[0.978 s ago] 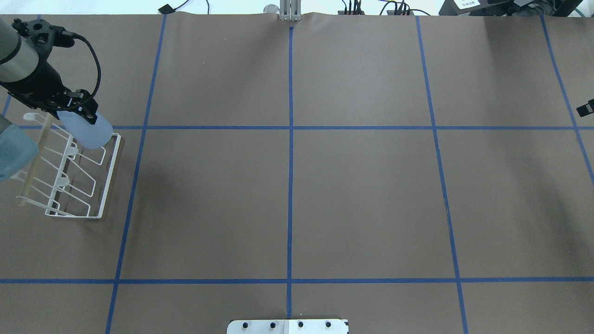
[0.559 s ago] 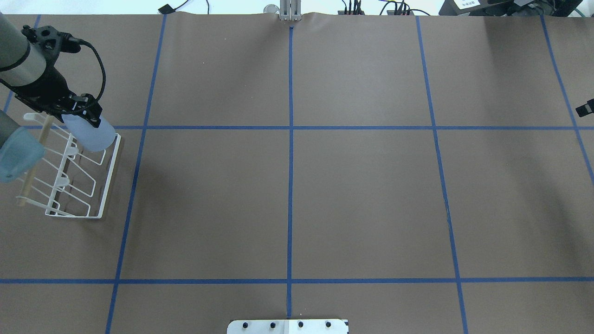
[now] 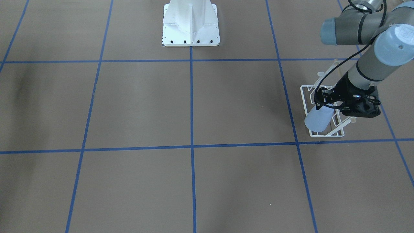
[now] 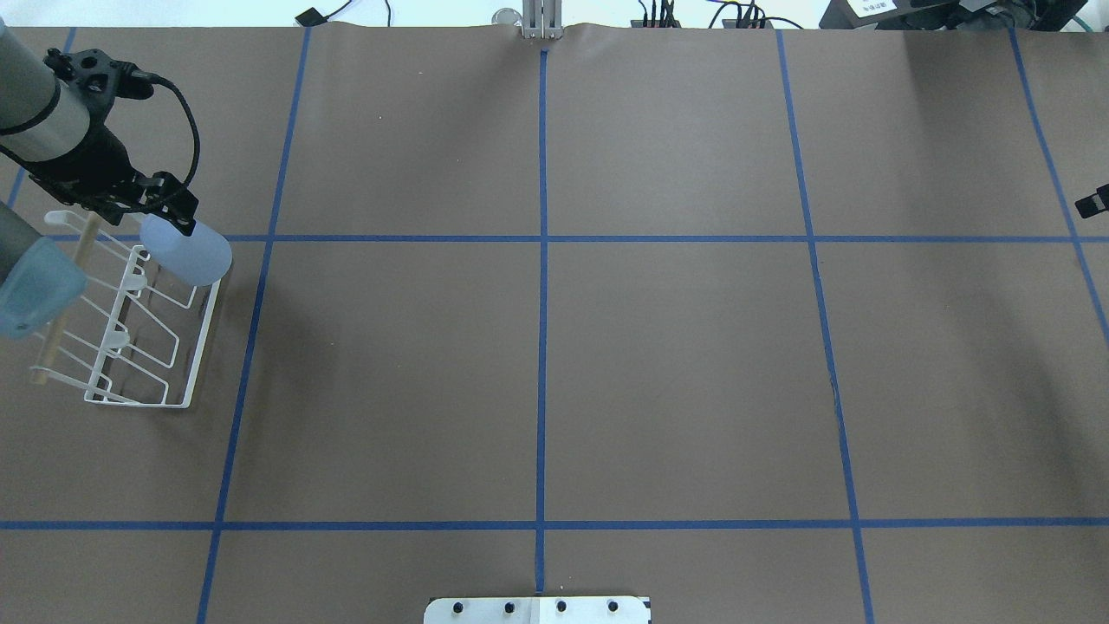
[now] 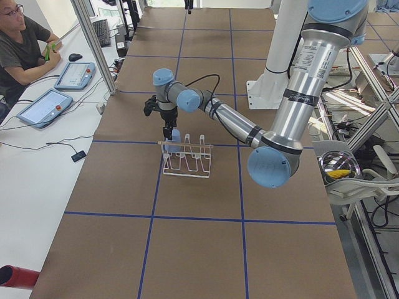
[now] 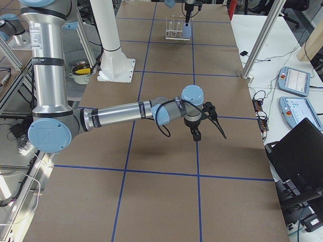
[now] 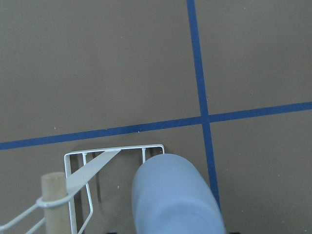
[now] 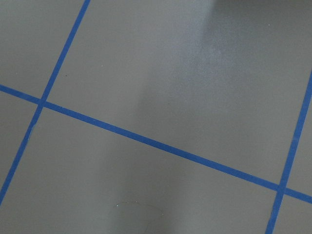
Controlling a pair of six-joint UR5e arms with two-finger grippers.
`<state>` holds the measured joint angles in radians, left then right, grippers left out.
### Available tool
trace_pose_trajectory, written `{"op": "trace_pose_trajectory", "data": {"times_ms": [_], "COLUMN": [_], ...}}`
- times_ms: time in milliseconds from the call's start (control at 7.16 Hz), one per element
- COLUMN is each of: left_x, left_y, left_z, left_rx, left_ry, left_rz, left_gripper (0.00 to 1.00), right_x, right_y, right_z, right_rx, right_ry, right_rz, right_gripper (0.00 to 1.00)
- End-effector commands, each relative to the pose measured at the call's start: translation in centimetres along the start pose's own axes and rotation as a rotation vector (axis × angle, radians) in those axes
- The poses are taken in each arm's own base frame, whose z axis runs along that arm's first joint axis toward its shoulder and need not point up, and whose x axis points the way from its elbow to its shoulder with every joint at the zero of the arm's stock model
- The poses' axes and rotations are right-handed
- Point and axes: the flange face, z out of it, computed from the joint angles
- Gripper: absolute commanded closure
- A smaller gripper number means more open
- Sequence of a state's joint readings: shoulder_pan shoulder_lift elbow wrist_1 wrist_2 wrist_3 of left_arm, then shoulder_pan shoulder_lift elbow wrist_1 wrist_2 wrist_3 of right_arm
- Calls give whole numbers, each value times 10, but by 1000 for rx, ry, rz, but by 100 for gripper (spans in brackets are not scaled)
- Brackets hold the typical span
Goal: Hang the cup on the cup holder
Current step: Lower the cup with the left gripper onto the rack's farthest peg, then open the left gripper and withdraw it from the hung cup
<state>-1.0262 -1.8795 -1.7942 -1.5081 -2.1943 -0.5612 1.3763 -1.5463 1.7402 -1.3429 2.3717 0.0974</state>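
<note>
At the overhead view's upper left, the cup (image 4: 189, 253) is being released, tilted, by the left gripper (image 4: 165, 221). It has been shifted rightward over the cup holder (image 4: 202, 347) rim, so hanging is judged unfinished. The right gripper (image 6: 196, 134) opening cannot be told.

An operator (image 5: 25, 47) is sitting beside the table (image 4: 676, 373), a tablet (image 5: 45, 107) lying before him.

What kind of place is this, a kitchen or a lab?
Probably a robotics lab workcell: a table papered brown and gridded with blue tape, the left arm with its left tool letting go of a cup, and control tablets on a side bench.
</note>
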Motion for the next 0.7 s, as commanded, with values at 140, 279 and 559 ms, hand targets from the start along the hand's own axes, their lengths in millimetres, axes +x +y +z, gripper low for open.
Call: {"op": "trace_pose_trajectory", "data": {"times_ms": [140,279,559], "left_x": [-20,-42,-128], "left_y": [-4,-9,9], "left_z": [-36,-52,-60], "left_rx": [62,87,88], "left_ry": [5,-5,-55], "left_rz": [33,75,153], "left_gripper": [3,3,3], "right_x": [-6,-17,-16], "right_y": [-17,-35,-55], "right_z": [-10,-26,-72], "right_rx": [-32,-43,-76], "right_ry": [12,17,44], "right_rz": [41,64,64], "right_gripper": [0,0,0]}}
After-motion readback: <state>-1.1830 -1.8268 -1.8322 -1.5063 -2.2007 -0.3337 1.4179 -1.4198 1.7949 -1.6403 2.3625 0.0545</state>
